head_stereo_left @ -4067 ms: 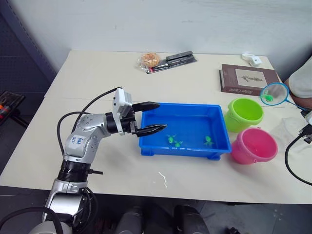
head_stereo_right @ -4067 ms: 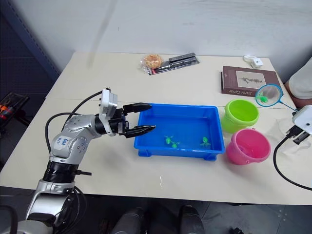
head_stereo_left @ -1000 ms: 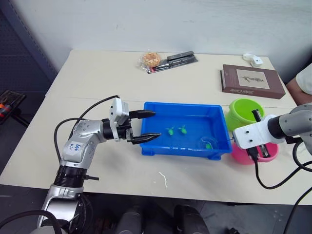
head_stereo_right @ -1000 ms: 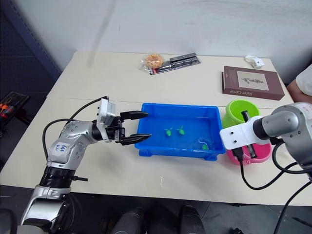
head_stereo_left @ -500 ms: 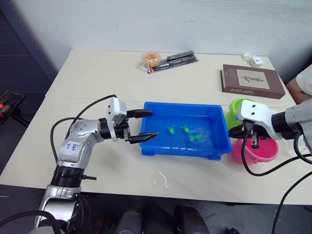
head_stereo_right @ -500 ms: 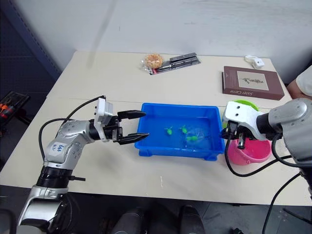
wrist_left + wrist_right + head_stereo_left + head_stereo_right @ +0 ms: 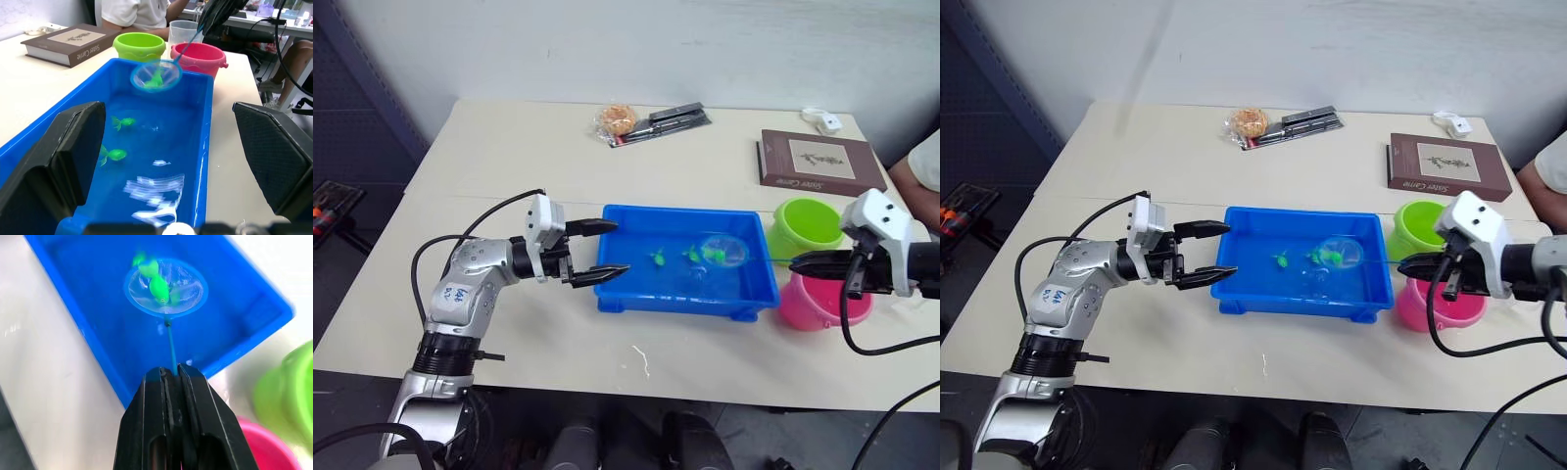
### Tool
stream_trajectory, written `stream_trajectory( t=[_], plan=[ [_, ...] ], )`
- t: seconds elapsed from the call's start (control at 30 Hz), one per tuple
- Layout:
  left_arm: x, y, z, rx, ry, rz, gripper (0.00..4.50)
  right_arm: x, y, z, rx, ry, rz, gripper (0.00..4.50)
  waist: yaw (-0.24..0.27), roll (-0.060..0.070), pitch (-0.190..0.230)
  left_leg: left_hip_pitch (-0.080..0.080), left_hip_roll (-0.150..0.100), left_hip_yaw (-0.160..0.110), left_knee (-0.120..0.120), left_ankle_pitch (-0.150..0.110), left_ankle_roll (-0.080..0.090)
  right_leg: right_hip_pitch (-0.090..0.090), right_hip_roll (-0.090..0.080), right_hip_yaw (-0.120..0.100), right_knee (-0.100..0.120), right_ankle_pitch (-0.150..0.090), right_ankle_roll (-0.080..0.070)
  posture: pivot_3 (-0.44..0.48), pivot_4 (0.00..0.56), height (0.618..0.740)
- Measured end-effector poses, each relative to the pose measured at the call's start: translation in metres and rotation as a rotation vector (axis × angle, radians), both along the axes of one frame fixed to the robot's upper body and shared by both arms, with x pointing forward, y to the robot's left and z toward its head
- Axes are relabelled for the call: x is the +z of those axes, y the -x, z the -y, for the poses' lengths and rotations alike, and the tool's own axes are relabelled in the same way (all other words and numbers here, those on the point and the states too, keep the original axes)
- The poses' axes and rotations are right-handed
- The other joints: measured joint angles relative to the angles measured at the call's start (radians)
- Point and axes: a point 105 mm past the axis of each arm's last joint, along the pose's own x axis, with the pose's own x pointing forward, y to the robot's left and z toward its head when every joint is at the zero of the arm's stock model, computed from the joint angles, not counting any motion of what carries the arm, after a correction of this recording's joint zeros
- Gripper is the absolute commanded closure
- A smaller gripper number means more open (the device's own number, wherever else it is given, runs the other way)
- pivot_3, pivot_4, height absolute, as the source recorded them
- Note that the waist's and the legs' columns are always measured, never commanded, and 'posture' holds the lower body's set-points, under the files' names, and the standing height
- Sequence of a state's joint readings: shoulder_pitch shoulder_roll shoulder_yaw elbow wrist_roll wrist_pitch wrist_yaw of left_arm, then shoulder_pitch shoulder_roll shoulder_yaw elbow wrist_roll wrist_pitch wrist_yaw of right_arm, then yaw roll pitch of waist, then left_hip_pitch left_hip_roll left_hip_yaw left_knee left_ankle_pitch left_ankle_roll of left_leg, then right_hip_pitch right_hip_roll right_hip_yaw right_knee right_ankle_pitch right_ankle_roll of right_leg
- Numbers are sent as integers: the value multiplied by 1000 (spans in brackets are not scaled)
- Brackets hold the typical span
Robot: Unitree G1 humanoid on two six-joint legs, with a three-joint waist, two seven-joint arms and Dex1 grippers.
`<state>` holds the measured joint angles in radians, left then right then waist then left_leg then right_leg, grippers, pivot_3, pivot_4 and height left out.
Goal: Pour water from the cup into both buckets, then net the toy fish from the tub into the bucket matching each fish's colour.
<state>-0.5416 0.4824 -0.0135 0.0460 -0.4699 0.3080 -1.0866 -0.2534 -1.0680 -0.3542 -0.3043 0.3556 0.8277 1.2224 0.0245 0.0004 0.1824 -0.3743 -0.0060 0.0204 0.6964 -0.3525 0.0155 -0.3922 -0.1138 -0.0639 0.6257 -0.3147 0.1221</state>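
Note:
The blue tub (image 7: 674, 305) holds water and two green toy fish (image 7: 658, 260) near its middle. My right gripper (image 7: 795, 262) is shut on the thin handle of a small round net (image 7: 725, 251), held just above the tub's right half with a green fish (image 7: 159, 284) in it. Right of the tub stand the lime-green bucket (image 7: 803, 225) and, nearer me, the pink bucket (image 7: 808, 305). My left gripper (image 7: 623, 247) is open, its fingers straddling the tub's left end. The clear cup (image 7: 185, 31) stands to the right of the pink bucket.
A brown book (image 7: 819, 163) lies behind the green bucket. A snack packet (image 7: 613, 120) and a black tool pack (image 7: 675, 117) sit at the table's far edge. A person's arm (image 7: 920, 168) shows at the right edge. Small water drops (image 7: 641, 360) mark the table front.
The net has come up out of the water with a green fish in it, and my right arm has drawn back to the right. My left gripper has barely moved.

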Motion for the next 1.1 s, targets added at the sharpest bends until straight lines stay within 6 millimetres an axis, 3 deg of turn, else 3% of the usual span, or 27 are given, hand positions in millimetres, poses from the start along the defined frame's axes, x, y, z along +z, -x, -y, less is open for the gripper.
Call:
stream_trajectory(
  t=[0.13,0.27,0.43,0.67,0.97,1.1],
  plan=[
    [8,-2,4,-14,40,-22,52,0,8,21,-124,-45,84,4500,2,0,0,0,-1,0,0,0,0,0,0,0,0,0,0,0,150,738],
    [15,-3,10,-35,61,-24,52,13,7,38,-227,-20,261,4500,1,0,0,0,-1,1,0,0,0,0,0,1,0,0,1,0,150,738],
    [21,-5,21,-71,69,-20,52,11,8,78,-379,137,424,4500,1,0,0,0,-1,2,0,0,0,0,0,1,0,0,1,0,150,738],
    [18,-5,31,-101,62,-32,52,1,8,115,-469,366,565,4500,-3,0,0,2,0,4,-1,0,0,0,1,3,0,0,1,0,150,738],
    [16,-4,37,-114,62,-38,52,-15,-6,117,-354,713,720,4500,-4,0,0,3,0,5,-2,0,0,0,1,5,0,0,0,0,150,738],
    [15,-3,39,-118,60,-36,52,-15,-10,115,-329,787,792,4500,-3,0,0,3,0,5,-2,0,0,0,1,5,0,0,0,0,150,738]
  ],
)
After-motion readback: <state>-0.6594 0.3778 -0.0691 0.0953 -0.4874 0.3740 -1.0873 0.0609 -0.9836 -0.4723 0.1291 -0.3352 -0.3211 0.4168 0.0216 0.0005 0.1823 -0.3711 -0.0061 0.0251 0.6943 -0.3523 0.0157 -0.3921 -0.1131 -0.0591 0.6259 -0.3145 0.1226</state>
